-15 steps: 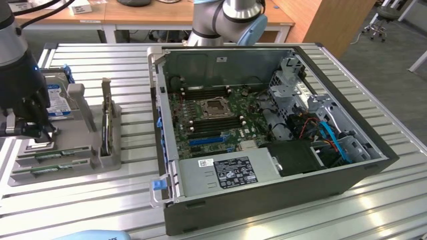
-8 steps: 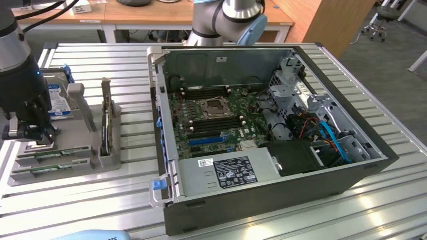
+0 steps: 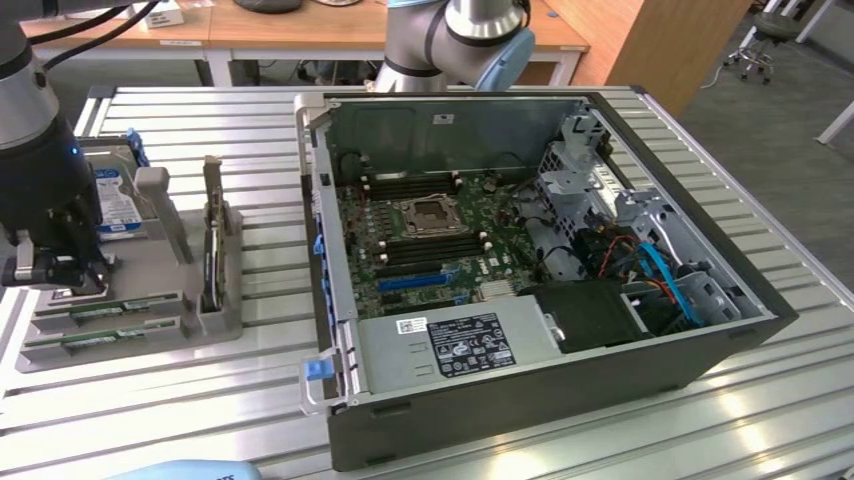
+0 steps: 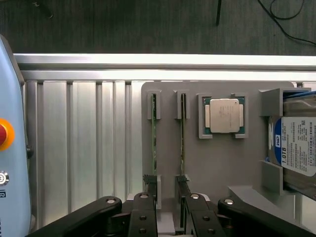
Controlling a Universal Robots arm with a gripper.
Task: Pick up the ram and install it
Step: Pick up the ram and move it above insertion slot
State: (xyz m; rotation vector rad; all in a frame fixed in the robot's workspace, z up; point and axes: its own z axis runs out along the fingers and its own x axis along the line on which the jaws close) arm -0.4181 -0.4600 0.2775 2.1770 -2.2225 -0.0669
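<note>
Progress: early, by my reading. Nothing is lifted yet, both green sticks sit in their tray, and the pickup and the fitting are both left to do.
Pincer: the pincer (image 4: 167,183) hangs spread apart and empty, low over the near end of the tray.
Ram: it stands on edge in a slot of the grey tray (image 4: 217,163) on the bench (image 3: 200,110). Two alike stand there, the outer stick (image 4: 154,133) by the tray's edge and the inner stick (image 4: 182,133) beside the chip.
Ram to pincer: one fingertip sits over each stick's near end, with neither stick between them. I cannot tell which stick is meant.
Further along the tray: a square silver chip (image 4: 223,115), then a hard drive (image 4: 296,148).
Far side: the open computer case (image 3: 534,400) lies well apart from the tray. The long slots around its socket (image 3: 427,215) look unfilled.
</note>
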